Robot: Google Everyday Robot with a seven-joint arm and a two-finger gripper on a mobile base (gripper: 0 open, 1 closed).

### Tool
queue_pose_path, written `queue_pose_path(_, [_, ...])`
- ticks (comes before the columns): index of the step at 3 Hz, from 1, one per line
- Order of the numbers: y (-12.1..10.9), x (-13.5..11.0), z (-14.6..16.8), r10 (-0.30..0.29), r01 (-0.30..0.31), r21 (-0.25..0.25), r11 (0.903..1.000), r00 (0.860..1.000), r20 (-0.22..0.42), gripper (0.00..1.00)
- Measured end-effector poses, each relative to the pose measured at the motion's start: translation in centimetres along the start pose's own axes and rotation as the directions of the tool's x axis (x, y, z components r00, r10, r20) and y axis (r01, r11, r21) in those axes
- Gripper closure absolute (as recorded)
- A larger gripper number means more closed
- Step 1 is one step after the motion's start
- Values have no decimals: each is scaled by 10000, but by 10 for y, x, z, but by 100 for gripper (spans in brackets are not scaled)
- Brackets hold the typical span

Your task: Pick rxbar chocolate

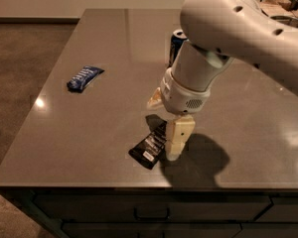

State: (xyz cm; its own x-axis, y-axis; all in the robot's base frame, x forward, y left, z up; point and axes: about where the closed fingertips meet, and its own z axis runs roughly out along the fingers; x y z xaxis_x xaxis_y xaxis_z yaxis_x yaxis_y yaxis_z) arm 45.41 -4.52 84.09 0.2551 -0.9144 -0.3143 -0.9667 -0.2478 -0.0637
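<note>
On my feed, a blue-wrapped bar (84, 78) lies flat on the left side of the grey bench (89, 143). It is well apart from a dark soda can (176, 43), which stands upright farther back, partly hidden. Brown carpet (20, 68) runs along the left. A drawer handle (151, 215) shows below the front edge. My end effector (170, 150) hangs low near that front edge.

- The pincer (174, 148), at lower centre, covers the right end of the rxbar chocolate (149, 148).
- The arm (238, 29) hides most of the can (174, 43), upper centre.
- The right frame edge cuts off the arm and the table (89, 133).
</note>
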Motion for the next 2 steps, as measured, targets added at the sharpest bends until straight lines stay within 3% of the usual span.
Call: queue_pose_path(2, [0,1,-1,153,-155,-439,9989,9999,-58,64])
